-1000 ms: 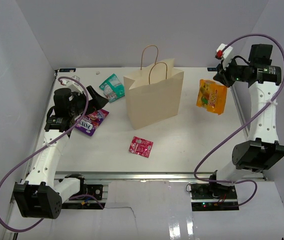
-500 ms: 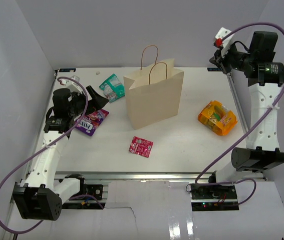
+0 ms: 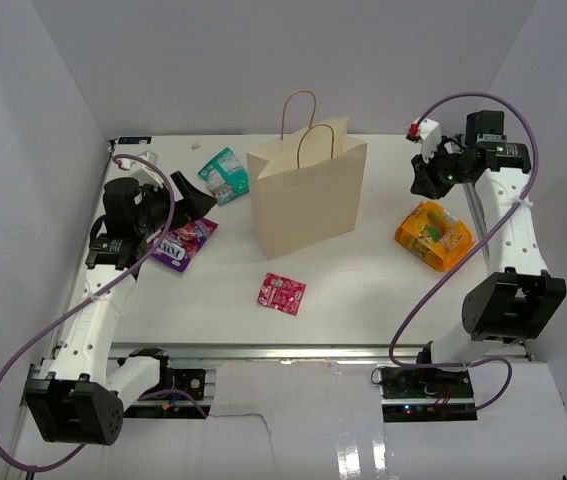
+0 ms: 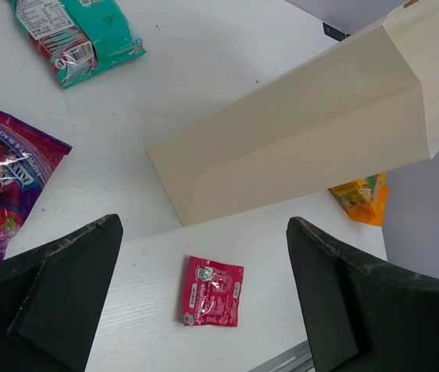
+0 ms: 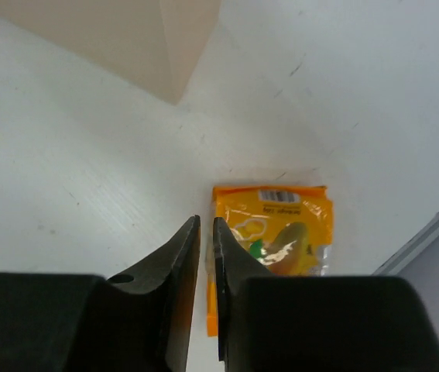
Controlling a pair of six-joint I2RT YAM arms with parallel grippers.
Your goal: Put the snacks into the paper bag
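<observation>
The tan paper bag (image 3: 308, 195) stands upright mid-table, handles up. The orange-yellow pouch (image 3: 433, 235) lies on the table to its right, and shows under my right gripper (image 5: 206, 221) in the right wrist view (image 5: 281, 248). My right gripper (image 3: 421, 185) hangs above the pouch, jaws shut and empty. The teal-green packet (image 3: 225, 174) and the purple packet (image 3: 183, 243) lie left of the bag. The pink-red packet (image 3: 281, 293) lies in front of the bag. My left gripper (image 3: 191, 205) is open and empty above the purple packet; its wrist view shows the pink-red packet (image 4: 212, 291) far below, between its fingers.
White walls close in the table at left, back and right. A metal rail (image 3: 313, 352) runs along the near edge, between the arm bases. A purple cable (image 3: 463, 100) loops over the right arm.
The orange-yellow pouch has left my right gripper and now lies on the table at the right. The right gripper rose, then came down and left over it. The left arm has barely moved.
</observation>
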